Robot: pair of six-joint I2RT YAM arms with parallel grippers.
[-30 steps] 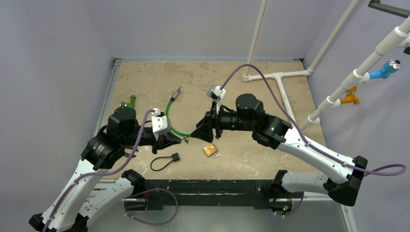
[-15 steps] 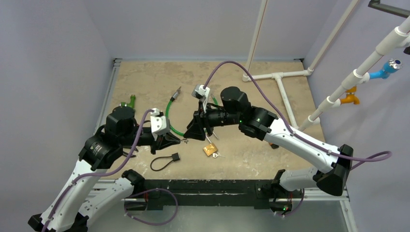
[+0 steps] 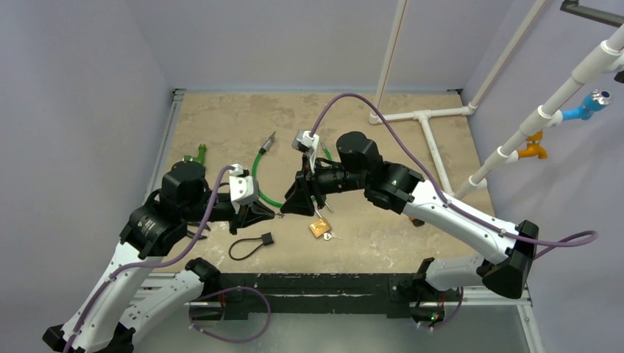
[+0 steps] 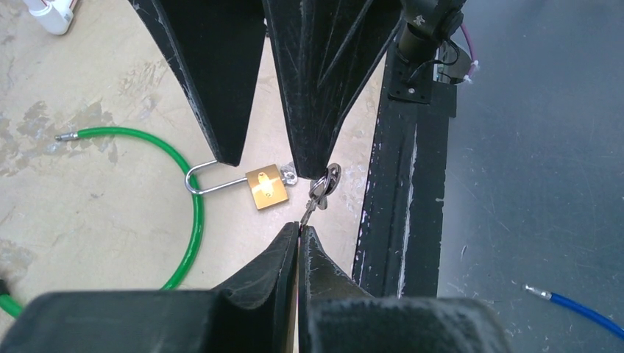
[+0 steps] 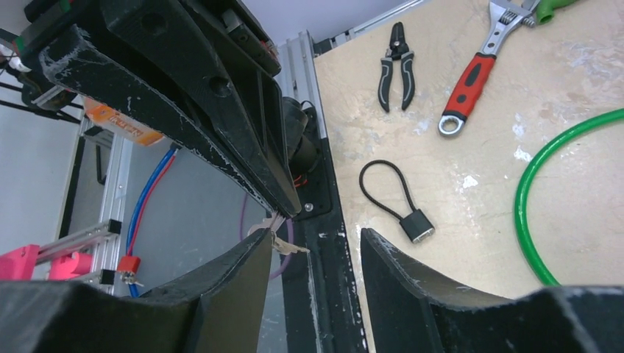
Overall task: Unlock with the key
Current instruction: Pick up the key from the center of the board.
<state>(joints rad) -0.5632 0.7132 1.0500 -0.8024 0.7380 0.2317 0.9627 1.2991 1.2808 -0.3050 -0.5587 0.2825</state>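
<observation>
Both arms reach inward over the middle of the surface (image 3: 221, 125), forearms low and nearly level, so that their fingertips meet almost nose to nose. The left hand (image 4: 298, 234) has its two fingers pressed together, and the blade of a small silver key (image 4: 309, 209) is pinched between their tips. The key slants up and away from the fingers, with its key ring (image 4: 329, 179) hanging at the far end. The right hand (image 5: 315, 239) faces it with its fingers about half open, one at the key ring and the other off to one side. From the left wrist view, the tip of one right finger sits right at the key ring, but I cannot tell whether it touches.

The brass padlock (image 4: 266, 187) lies flat on the surface below the two hands, apart from the key. Its steel shackle points toward the green cable (image 4: 193, 220), which curves just beside it. The shackle's upper leg runs behind a right finger, so I cannot tell whether it is latched.

A black cable lock (image 5: 401, 209) lies on the surface nearer the left arm. A pair of black pliers (image 5: 396, 66) and a red-handled adjustable wrench (image 5: 471, 84) lie side by side beyond it, well apart from the padlock.
</observation>
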